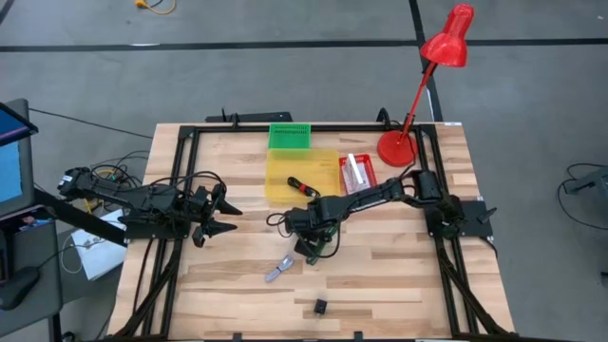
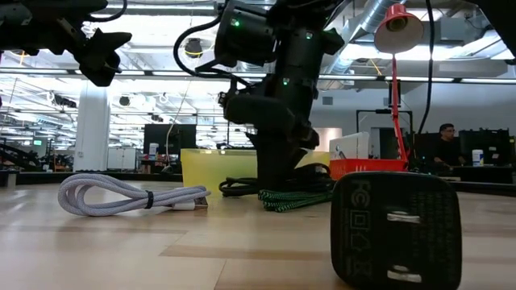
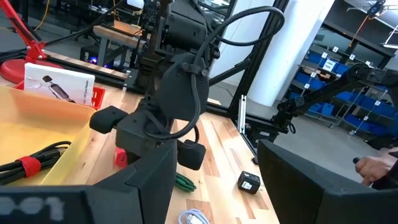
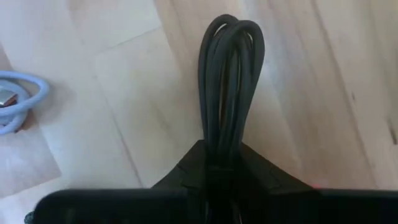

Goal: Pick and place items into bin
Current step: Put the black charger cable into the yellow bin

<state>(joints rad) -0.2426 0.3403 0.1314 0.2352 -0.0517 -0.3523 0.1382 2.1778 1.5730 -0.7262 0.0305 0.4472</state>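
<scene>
the right pincer point(image 1: 309, 249) is down at the wooden table point(image 1: 399, 285), clenched on a looped black cable point(image 4: 229, 74); the left pincer point(image 1: 224, 217) hangs released, well apart.

Pale smooth wood table point(image 1: 399, 285), translucent yellow plastic bin point(image 1: 285, 171), matt black charger point(image 2: 395, 229)

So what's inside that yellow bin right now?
The yellow bin holds a black cable with a red band. In the left wrist view the picture's edge and the gripper cut off the rest of the floor.

Right claw point(image 1: 311, 249) down, left claw point(image 1: 228, 218) spread
</scene>
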